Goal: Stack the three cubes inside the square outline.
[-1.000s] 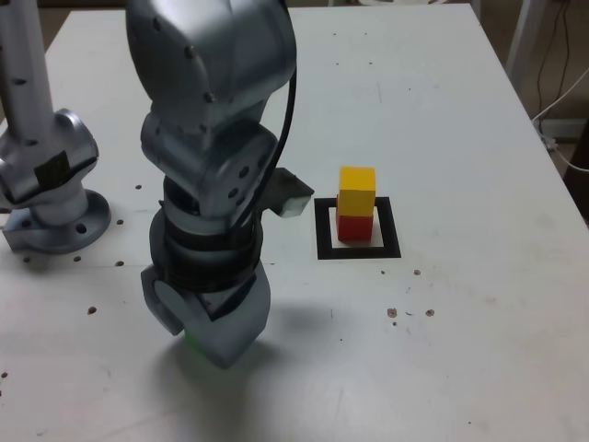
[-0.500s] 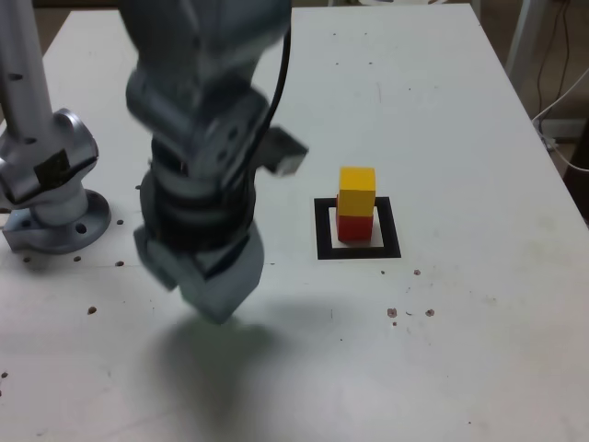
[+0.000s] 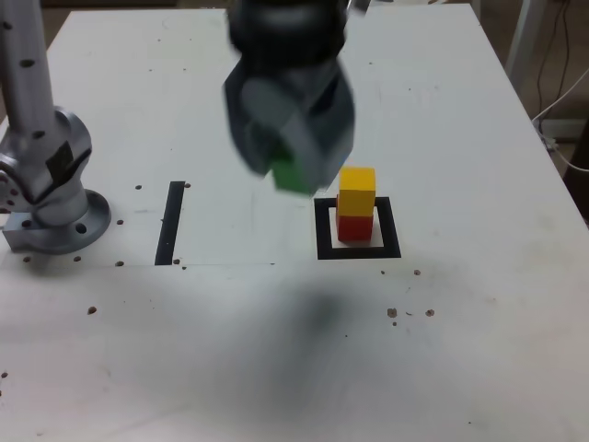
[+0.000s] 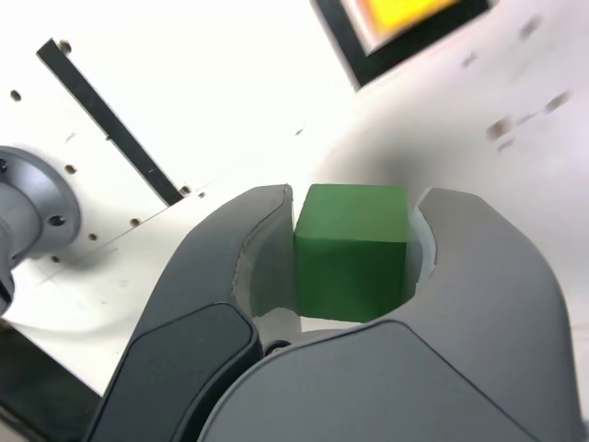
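Note:
The yellow cube (image 3: 357, 190) sits on the red cube (image 3: 353, 226), stacked inside the black square outline (image 3: 357, 249). My gripper (image 3: 293, 170) hangs in the air, blurred, just to the exterior view's left of the stack and above the table, shut on the green cube (image 3: 293, 175). In the wrist view the green cube (image 4: 352, 250) is clamped between the two dark fingers (image 4: 230, 267), and the yellow cube (image 4: 400, 9) and the square outline (image 4: 405, 46) show at the frame's edge.
A thin black strip (image 3: 170, 223) lies on the white table (image 3: 460, 350) at the exterior view's left, also in the wrist view as the strip (image 4: 110, 120). The arm's grey base (image 3: 51, 184) stands at the far left. Cables hang beyond the table's right edge.
The gripper rose from low near the table's front left and swung up and right toward the stack, carrying the green cube. The black strip, covered before, is now uncovered.

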